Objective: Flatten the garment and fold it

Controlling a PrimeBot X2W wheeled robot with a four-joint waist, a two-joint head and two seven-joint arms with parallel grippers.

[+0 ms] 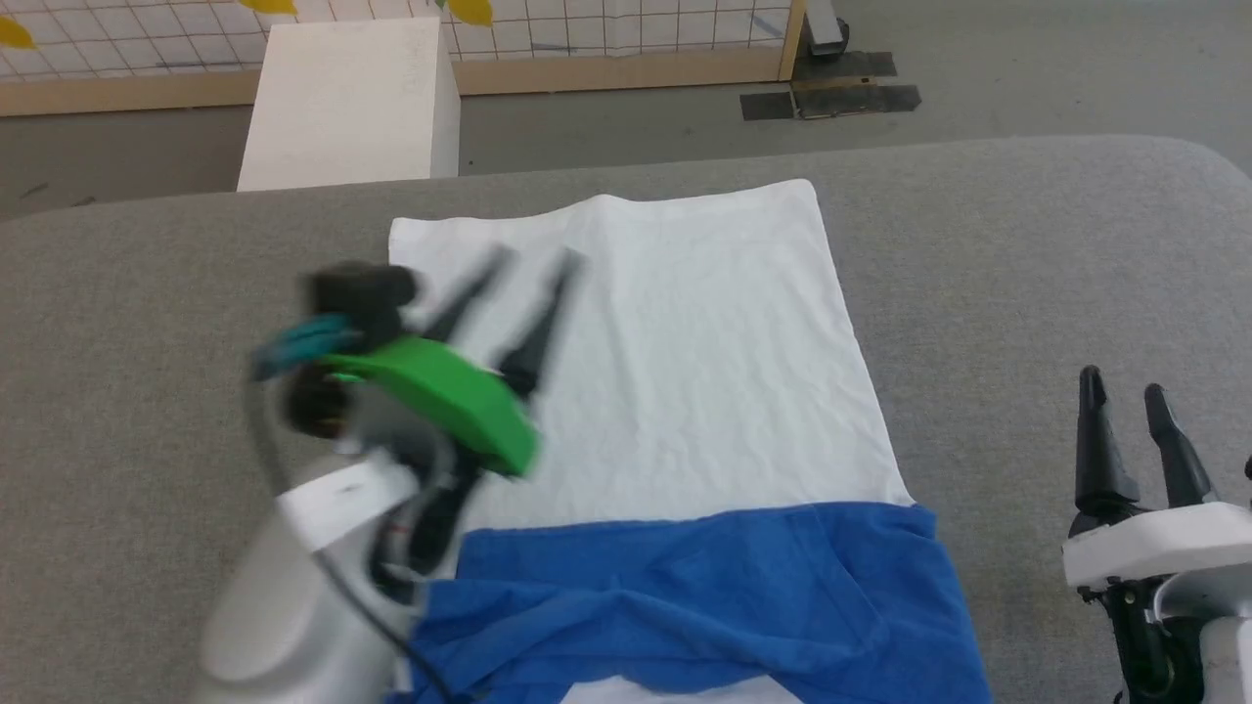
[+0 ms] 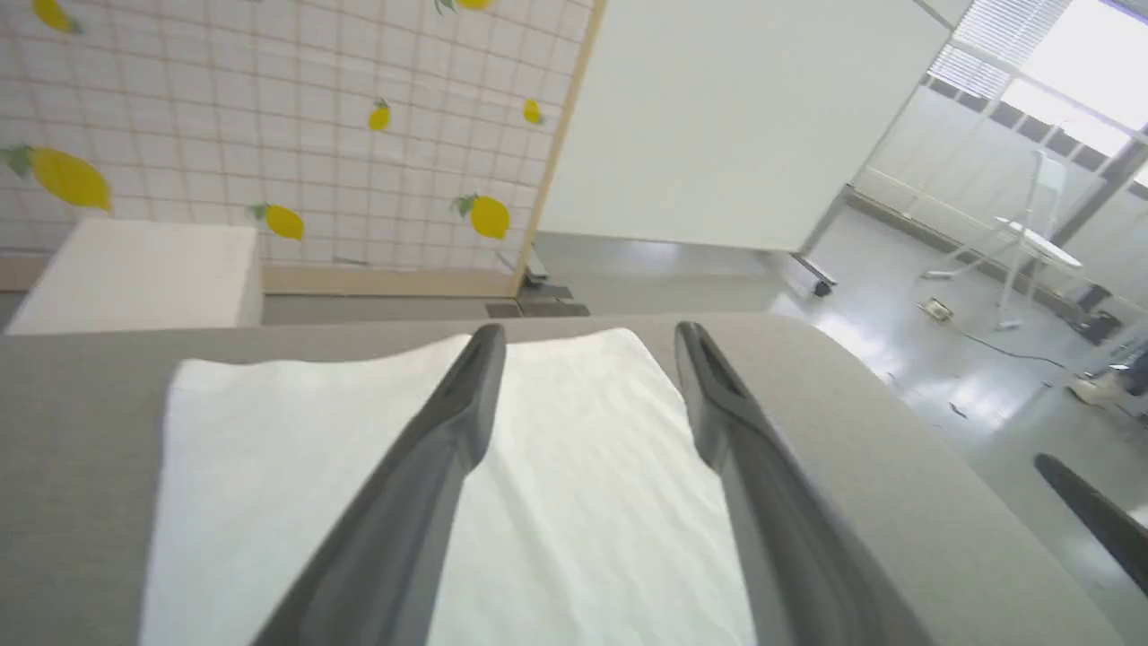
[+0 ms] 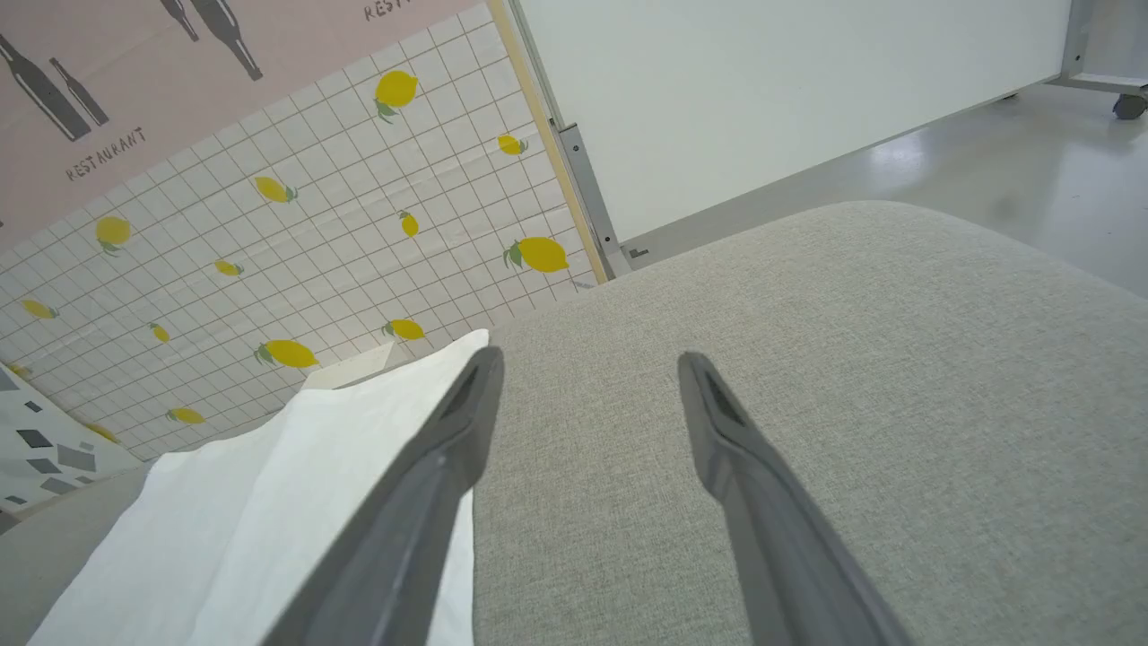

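The garment (image 1: 675, 342) lies flat on the grey table, its white body stretching away from me and its blue sleeves (image 1: 704, 596) folded across the near end. My left gripper (image 1: 538, 259) hovers blurred over the white body's left half, open, with nothing between its fingers. In the left wrist view the left gripper (image 2: 587, 336) frames the white cloth (image 2: 269, 467). My right gripper (image 1: 1123, 386) stands open over bare table to the right of the garment. In the right wrist view the right gripper (image 3: 587, 359) points past the garment's edge (image 3: 269, 502).
The grey padded table (image 1: 1027, 274) has rounded far corners. Beyond it stand a white box (image 1: 347, 98) on the floor and a tiled partition with lemon prints (image 1: 606, 29). The other arm's dark finger (image 2: 1094, 516) shows at the lower right of the left wrist view.
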